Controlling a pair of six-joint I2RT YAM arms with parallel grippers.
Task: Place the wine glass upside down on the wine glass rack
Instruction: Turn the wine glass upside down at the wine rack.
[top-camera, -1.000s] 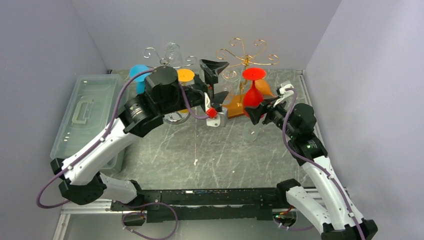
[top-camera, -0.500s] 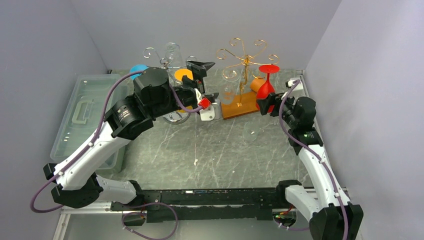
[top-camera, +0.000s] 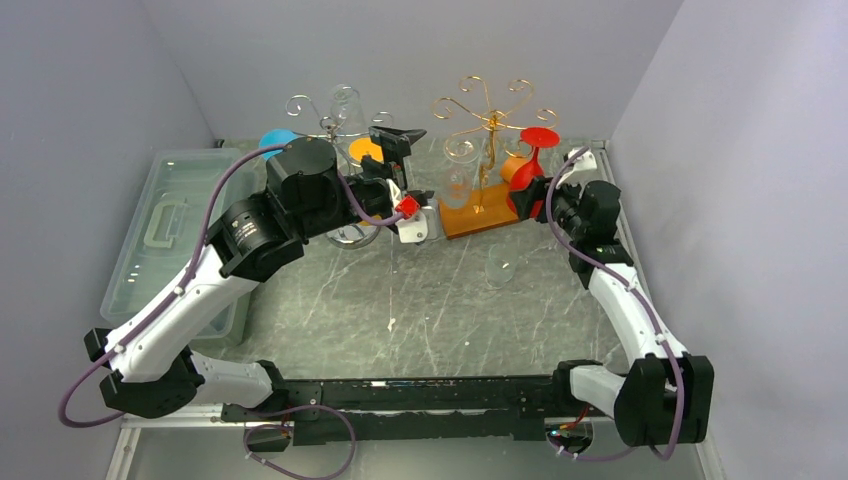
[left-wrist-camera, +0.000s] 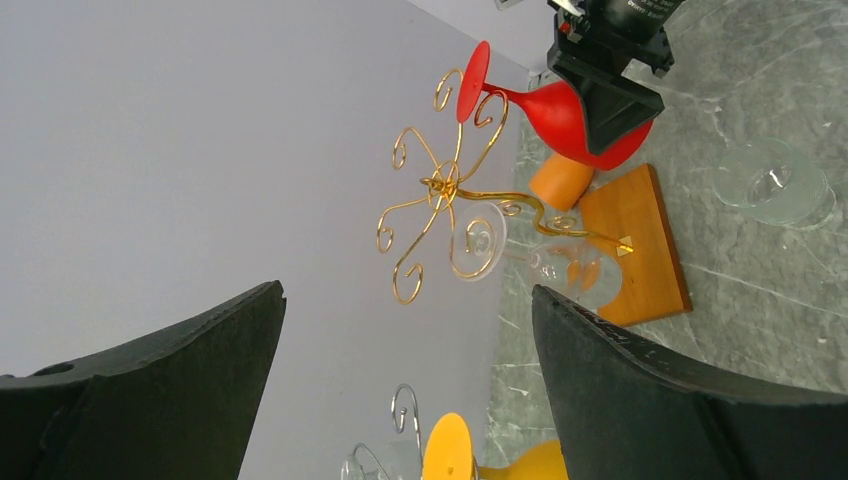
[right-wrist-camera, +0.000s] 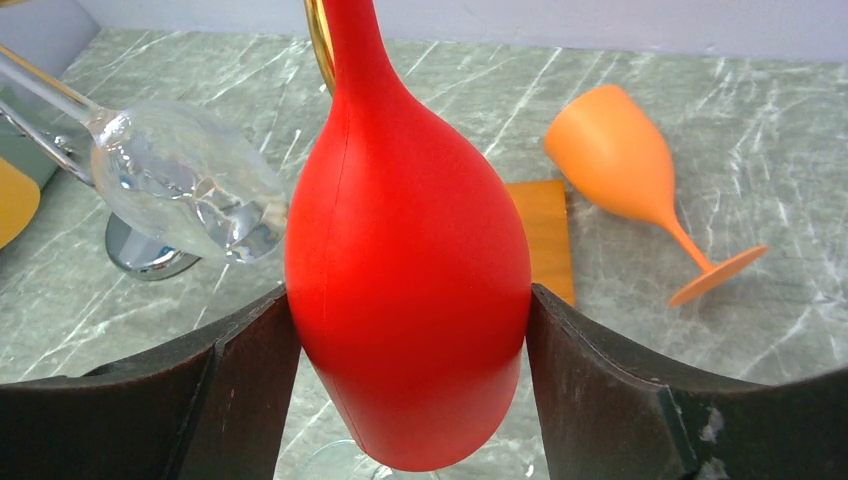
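Note:
The red wine glass (top-camera: 529, 180) is upside down, foot on top, with my right gripper (top-camera: 532, 198) shut on its bowl (right-wrist-camera: 410, 280). Its stem rises beside a right-hand curl of the gold wire rack (top-camera: 490, 108), which stands on a wooden base (top-camera: 478, 216). Whether the foot rests in the curl I cannot tell. In the left wrist view the red glass (left-wrist-camera: 575, 115) is held up at the rack (left-wrist-camera: 440, 190). My left gripper (top-camera: 396, 156) hangs open and empty left of the rack, its fingers wide apart (left-wrist-camera: 407, 292).
A clear glass (top-camera: 455, 182) hangs on the gold rack. An orange glass (right-wrist-camera: 640, 170) lies on the table behind the base. Another clear glass (top-camera: 500, 265) lies in front. A silver rack (top-camera: 335, 112) holds yellow (top-camera: 372, 150) and blue (top-camera: 275, 140) glasses. A plastic box (top-camera: 170, 230) sits left.
My right arm has carried the red glass right and back, from in front of the rack to its right-hand curl. My left arm has drawn back a little to the left.

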